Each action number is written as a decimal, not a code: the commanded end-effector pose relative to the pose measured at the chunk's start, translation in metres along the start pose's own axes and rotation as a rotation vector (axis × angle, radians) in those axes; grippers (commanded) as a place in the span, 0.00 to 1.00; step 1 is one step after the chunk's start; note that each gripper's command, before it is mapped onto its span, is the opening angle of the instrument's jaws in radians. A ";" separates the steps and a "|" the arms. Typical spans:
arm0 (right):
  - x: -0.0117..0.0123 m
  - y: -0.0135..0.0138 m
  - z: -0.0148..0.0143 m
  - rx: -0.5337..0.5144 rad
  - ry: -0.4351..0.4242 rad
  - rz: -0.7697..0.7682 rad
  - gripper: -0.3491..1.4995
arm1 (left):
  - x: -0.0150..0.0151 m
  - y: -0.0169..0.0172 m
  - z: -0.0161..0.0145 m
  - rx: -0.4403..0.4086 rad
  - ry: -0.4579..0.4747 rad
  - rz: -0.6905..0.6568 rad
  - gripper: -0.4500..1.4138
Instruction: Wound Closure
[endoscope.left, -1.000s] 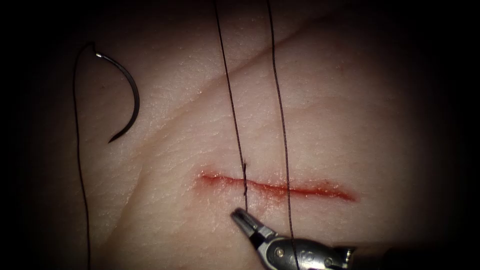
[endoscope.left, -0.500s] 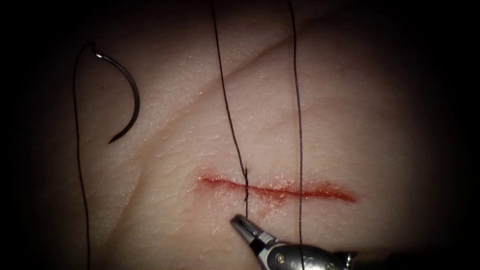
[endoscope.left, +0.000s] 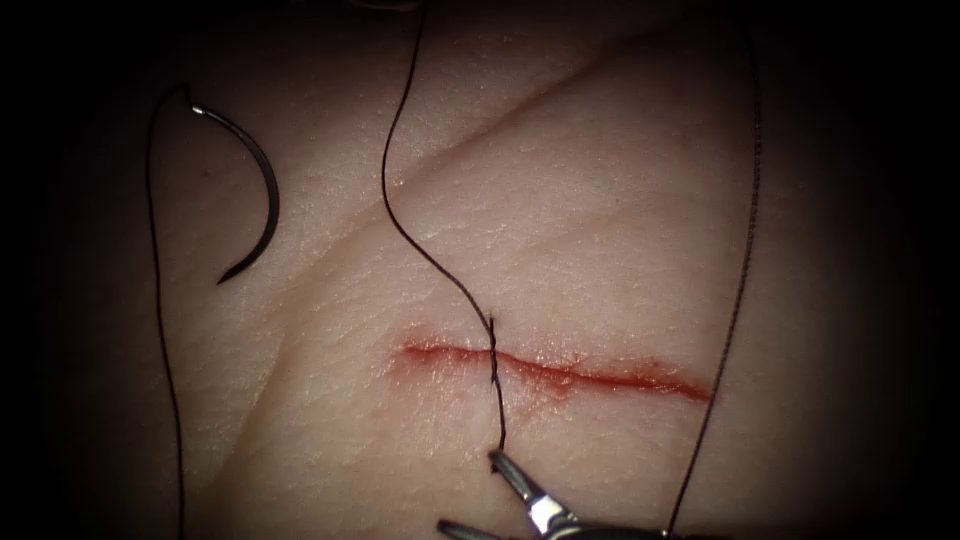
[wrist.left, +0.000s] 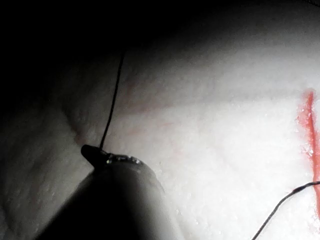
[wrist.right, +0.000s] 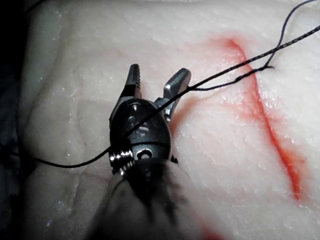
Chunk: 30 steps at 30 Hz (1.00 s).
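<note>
My right claw (endoscope.left: 480, 495) has sprung open beside the short thread tail (endoscope.left: 497, 400); my left claw (wrist.left: 92, 151) grips the slackened long strand (endoscope.left: 400, 215); needle (endoscope.left: 255, 190) lies free on tissue (endoscope.left: 620, 230), left of the cut (endoscope.left: 590, 378).

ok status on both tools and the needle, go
Right tool jaws open, holding nothing. Left tool grips thread. Needle lies free on tissue, left of the cut.
</note>
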 end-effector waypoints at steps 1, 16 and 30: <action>-0.0004 -0.0010 -0.0002 0.017 0.003 0.001 0.96 | 0.0007 0.0005 0.0002 -0.008 0.024 -0.016 0.00; 0.0031 0.0085 -0.0034 0.195 0.014 -0.067 0.93 | 0.0076 0.0083 -0.0129 -0.248 0.308 -0.079 0.00; 0.0029 0.0130 0.0064 0.334 -0.004 -0.106 0.63 | 0.0071 0.0138 -0.0200 -0.329 0.268 -0.043 0.00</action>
